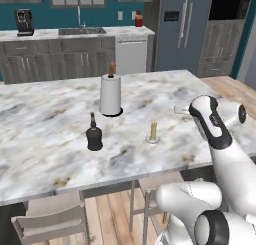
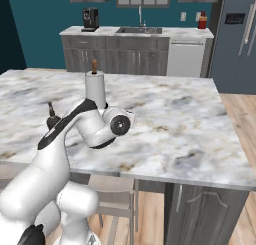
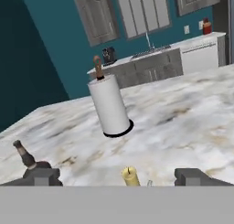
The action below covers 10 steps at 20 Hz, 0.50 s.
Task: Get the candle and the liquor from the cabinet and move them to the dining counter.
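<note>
Jaws stand spread wide with nothing between them, the two dark fingertips (image 3: pixel 42 176) set far apart at the bottom of the hand view. The candle (image 3: pixel 130 176) shows low between them, just its pale-yellow top, not touched by either tip. In the left base view the candle (image 1: pixel 153 132) stands upright in its small white holder on the marble desk (image 1: pixel 45 139), near the front edge, with the robot's white arm (image 1: pixel 215 129) to its right. The black bottle (image 1: pixel 94 134) stands upright on the same desk, well to the left of the candle and apart from it; in the hand view the bottle (image 3: pixel 25 155) leans into the picture at the left, behind the left fingertip. A white paper-towel roll (image 1: pixel 110 95) on a dark base stands farther back on the desk, behind and between the two. In the right base view the arm hides the candle, and the bottle (image 2: pixel 51 118) peeks out at its left.
</note>
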Tool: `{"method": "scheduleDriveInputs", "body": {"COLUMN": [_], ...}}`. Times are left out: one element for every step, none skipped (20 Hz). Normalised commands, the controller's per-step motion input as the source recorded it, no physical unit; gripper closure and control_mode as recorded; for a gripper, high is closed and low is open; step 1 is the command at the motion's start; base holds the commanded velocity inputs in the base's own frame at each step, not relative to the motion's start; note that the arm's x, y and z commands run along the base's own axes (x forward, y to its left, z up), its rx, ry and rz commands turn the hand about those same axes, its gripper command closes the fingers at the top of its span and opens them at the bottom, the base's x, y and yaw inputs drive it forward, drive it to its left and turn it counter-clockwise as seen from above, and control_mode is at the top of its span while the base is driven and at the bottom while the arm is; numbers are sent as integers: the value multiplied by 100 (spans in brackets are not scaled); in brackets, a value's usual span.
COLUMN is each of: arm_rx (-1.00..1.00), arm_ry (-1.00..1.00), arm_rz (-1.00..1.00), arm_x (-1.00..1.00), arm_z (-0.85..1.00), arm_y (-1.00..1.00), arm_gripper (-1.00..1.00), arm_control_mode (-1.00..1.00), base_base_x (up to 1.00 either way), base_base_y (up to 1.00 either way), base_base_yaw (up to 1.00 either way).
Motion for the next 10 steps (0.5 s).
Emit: {"method": "scheduleDriveInputs", "body": {"arm_rx": [0, 0, 0, 0, 0, 0, 0, 0, 0, 0], "arm_ry": [21, 21, 21, 21, 20, 20, 20, 18, 16, 15], "arm_rz": [-29, -29, -28, -27, -26, -25, -25, -23, -21, -19], "arm_x": [-36, -35, -38, -44, -48, -47, -48, -51, -51, -56], "arm_z": [66, 66, 66, 64, 62, 61, 59, 62, 62, 61], "arm_y": [0, 0, 0, 0, 0, 0, 0, 0, 0, 0], "arm_gripper": [-100, -100, -100, -100, -100, -100, -100, -100, -100, -100], "arm_control_mode": [-100, -100, -100, -100, -100, -100, -100, -100, -100, -100], "base_base_x": [0, 0, 0, 0, 0, 0, 0, 0, 0, 0], "base_base_y": [0, 0, 0, 0, 0, 0, 0, 0, 0, 0], "base_base_yaw": [0, 0, 0, 0, 0, 0, 0, 0, 0, 0]}}
